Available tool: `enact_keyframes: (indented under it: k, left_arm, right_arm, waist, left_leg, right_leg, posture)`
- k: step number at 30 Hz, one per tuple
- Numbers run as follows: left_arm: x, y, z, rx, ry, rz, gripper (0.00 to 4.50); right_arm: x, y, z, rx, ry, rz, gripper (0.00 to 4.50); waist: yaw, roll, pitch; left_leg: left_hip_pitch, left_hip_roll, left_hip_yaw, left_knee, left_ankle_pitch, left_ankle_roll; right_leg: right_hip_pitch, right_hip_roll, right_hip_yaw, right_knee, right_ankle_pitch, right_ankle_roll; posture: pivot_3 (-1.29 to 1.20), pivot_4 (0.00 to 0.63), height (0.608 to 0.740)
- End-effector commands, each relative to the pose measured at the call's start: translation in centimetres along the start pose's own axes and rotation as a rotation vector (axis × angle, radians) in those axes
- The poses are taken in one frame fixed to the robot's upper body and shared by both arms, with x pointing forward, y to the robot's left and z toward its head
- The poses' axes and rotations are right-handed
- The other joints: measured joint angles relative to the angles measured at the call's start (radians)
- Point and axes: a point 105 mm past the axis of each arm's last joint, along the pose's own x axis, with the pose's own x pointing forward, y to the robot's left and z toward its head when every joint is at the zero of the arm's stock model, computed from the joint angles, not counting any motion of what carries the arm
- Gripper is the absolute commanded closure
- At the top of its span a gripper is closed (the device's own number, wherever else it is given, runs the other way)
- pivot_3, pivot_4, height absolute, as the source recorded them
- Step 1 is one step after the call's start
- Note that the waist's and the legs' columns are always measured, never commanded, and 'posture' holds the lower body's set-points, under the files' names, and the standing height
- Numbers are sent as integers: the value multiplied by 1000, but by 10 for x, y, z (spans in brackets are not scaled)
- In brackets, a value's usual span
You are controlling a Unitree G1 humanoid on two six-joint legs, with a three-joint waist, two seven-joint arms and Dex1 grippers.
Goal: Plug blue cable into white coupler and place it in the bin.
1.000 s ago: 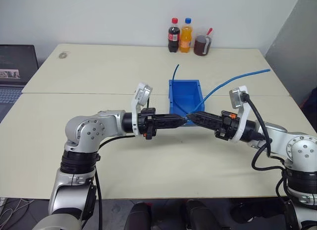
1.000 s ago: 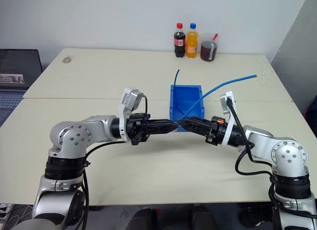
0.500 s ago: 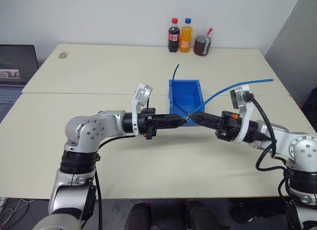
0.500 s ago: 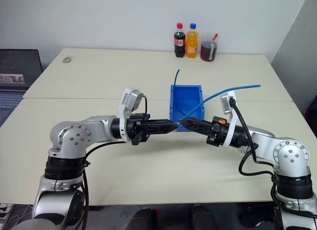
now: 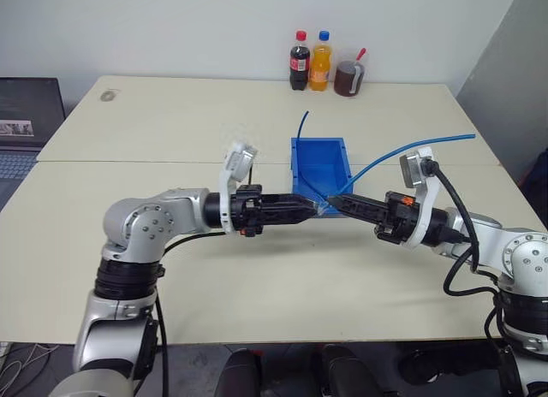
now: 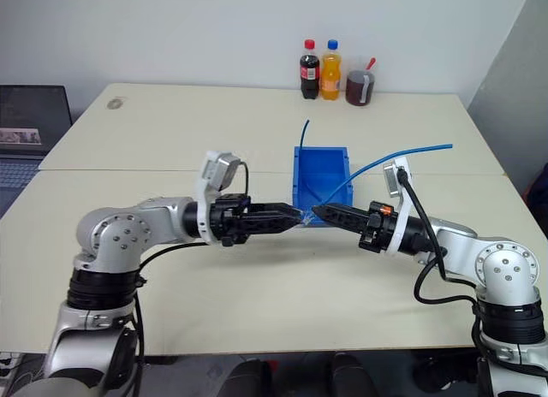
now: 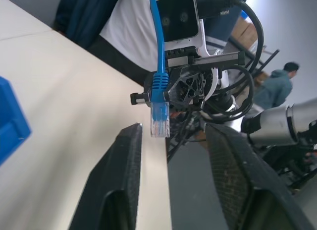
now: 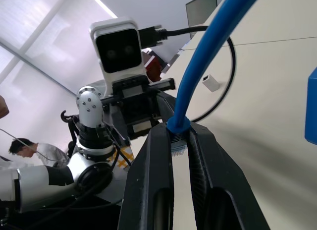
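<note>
The light-blue cable point(image 5: 402, 153) arcs up to the right from my right gripper point(image 5: 332, 200), which is shut on it just behind its clear plug point(image 7: 159, 125). My left gripper point(image 7: 173, 131) stands open facing that plug, its fingers either side of it and apart from it, in front of the blue bin point(image 5: 334, 157). In the right wrist view the fingers pinch the plug end point(image 8: 178, 141). A tiny white block, the white coupler point(image 8: 210, 83) by its look, lies on the table beyond my left arm.
A darker blue cable point(image 5: 302, 123) rises from the bin's back edge. Two bottles point(image 5: 311, 61) and a dark cup point(image 5: 348, 78) stand at the table's far edge. A laptop point(image 5: 26, 123) sits far left. A person point(image 7: 280, 84) is in the background.
My right gripper has shut on the blue cable's plug end. My left gripper has let go, opened and drawn back a little to the left. The cable's far end has dipped a little.
</note>
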Motion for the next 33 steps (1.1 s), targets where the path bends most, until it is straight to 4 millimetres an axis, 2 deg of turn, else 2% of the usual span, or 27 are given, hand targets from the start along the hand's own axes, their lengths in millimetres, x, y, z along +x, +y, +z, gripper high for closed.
enact_keyframes:
  k: [1, 5, 9, 13, 18, 21, 24, 29, 33]
  left_arm:
    - [-27, 12, -2, 216, 118, 151, 1572]
    - [-57, 38, -14, 360, 169, 469, 805]
    - [-83, 56, -23, 432, 81, 847, 7]
    - [-111, 63, -38, 458, -2, 1205, 7]
    - [-149, 66, -67, 373, -75, 1616, 7]
    - [-159, 70, -75, 399, -32, 1744, 7]
    - [-166, 77, -84, 319, -61, 1831, 7]
    - [-153, 99, -83, 269, -120, 1825, 7]
    - [-150, 117, -90, 134, -191, 1876, 7]
  right_arm:
    - [-3, -4, 6, -58, -42, -32, 4349]
    - [-1, -13, 9, -98, -83, -82, 4349]
    - [3, -13, 13, -148, -108, -88, 4349]
    - [7, -13, 17, -173, -122, -83, 4349]
    - [13, -19, 19, -183, -108, -79, 4349]
    - [14, -21, 21, -191, -100, -79, 4349]
    - [14, -24, 25, -200, -97, -85, 4349]
    - [11, -31, 30, -195, -109, -118, 4349]
    - [8, -32, 33, -203, -109, -132, 4349]
  waist:
    - [0, 0, 0]
    - [1, 0, 0]
    - [2, 1, 0]
    - [4, 0, 0]
    - [4, 0, -1]
    - [4, -1, -1]
    - [5, 0, -1]
    - [6, -1, -2]
    - [7, -1, -2]
  left_leg:
    - [0, 0, 0, 0, 0, 0]
    - [0, 0, 1, -1, 0, 0]
    - [-1, 1, 0, 0, 0, 0]
    - [-2, 2, -1, 0, 0, 0]
    - [-1, 1, -1, 1, 0, 0]
    - [-1, 0, 0, 1, 0, 0]
    - [-1, -1, 0, 1, 0, 0]
    - [-2, -1, 0, 1, 0, 0]
    - [-2, -1, 1, 1, 0, 0]
  right_leg:
    - [0, 0, 0, 0, 0, 0]
    - [0, -1, 0, -1, 0, 0]
    - [-1, -2, 4, -1, 0, 0]
    - [-1, -4, 4, -1, 1, 1]
    - [0, -4, 4, -1, 2, 3]
    - [0, -4, 4, -1, 3, 3]
    - [0, -3, 3, -1, 4, 2]
    - [0, -3, 3, -1, 4, 2]
    - [0, -3, 2, -1, 4, 2]
  posture:
    - [0, 150, 740]
    - [0, 150, 740]
    - [0, 150, 740]
    - [0, 150, 740]
    - [0, 150, 740]
    - [0, 150, 740]
    - [0, 150, 740]
    - [0, 150, 740]
    - [0, 150, 740]
